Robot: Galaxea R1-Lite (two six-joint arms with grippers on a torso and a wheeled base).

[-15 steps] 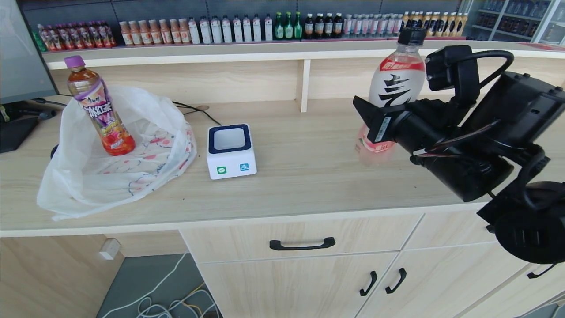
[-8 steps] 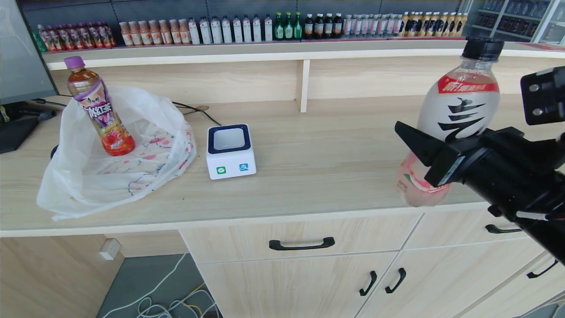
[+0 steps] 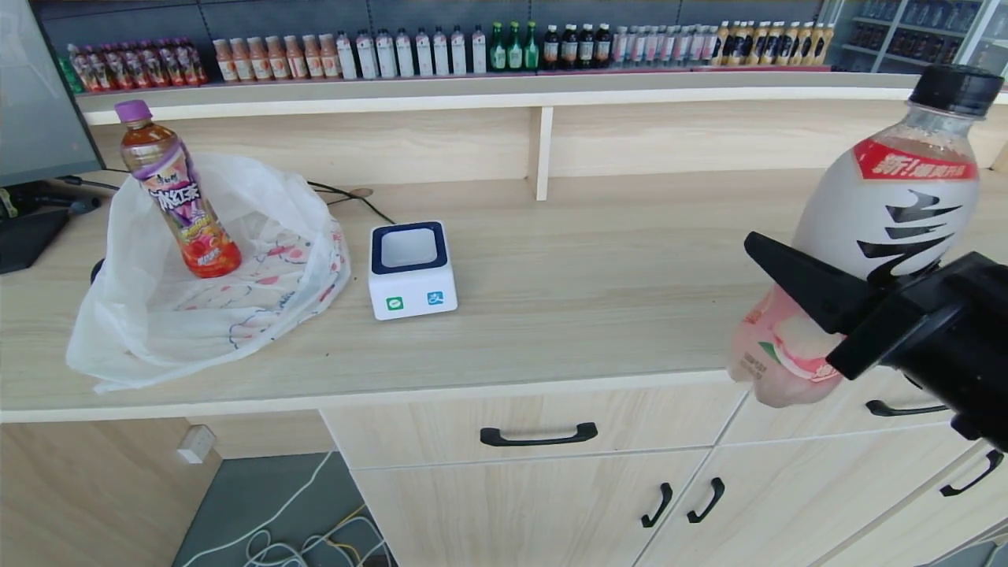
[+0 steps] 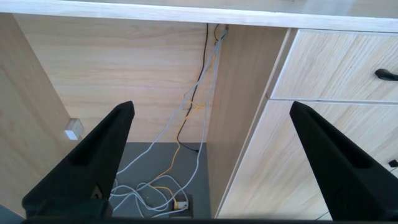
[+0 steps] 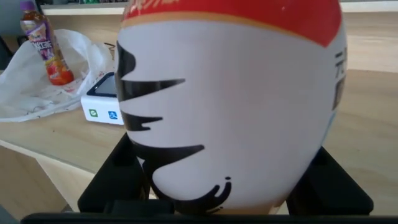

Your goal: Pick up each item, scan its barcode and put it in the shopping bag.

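Right gripper (image 3: pixel 846 311) has lifted the white bottle (image 3: pixel 894 224) off the counter (image 3: pixel 567 315), nearer the head camera | fingers pinching the bottle's lower body | left gripper (image 4: pixel 211 111) fingers spread

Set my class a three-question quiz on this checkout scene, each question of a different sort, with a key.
1. True or false: the scanner sits between the bag and the white bottle held by the right gripper.
2. What stands in the bag? A) tea bottle B) can C) box
3. Fill in: the left gripper is ____.

Key: 1 true; 2 A; 3 open.
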